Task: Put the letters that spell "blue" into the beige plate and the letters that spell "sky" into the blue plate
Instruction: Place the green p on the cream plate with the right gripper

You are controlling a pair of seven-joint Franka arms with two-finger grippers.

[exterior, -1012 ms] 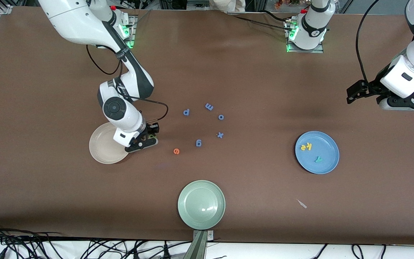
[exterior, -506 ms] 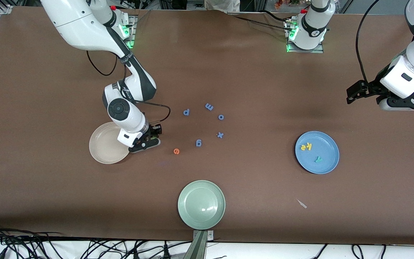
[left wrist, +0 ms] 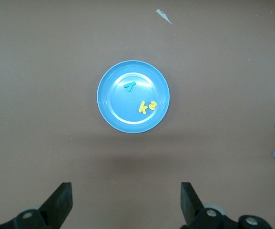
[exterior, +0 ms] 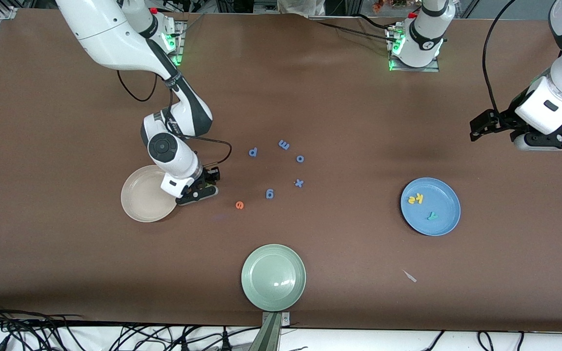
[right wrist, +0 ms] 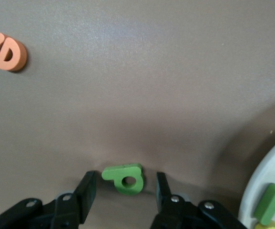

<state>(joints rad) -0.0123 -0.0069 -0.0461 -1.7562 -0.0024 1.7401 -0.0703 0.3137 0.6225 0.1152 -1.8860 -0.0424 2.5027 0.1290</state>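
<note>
Beside the beige plate (exterior: 140, 197), right gripper (right wrist: 123, 190) sits low with fingers partly open, straddling the olive-green b (right wrist: 124, 178) (not pinched yet, gaps both sides). Centre it, close, lift straight, clear the rim. Orange e (exterior: 239, 205) lies near, toward the left arm's end. Well apart from the plate, left gripper (left wrist: 126, 206) waits wide open over bare table.

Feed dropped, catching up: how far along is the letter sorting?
Done: s, k and y lie in the blue plate. The green l is in the beige plate, with something yellow beside it. In hand: the right gripper stands open around the b on the table beside that plate. To go: b, the orange e and the five loose blue letters. The left gripper waits open.
</note>
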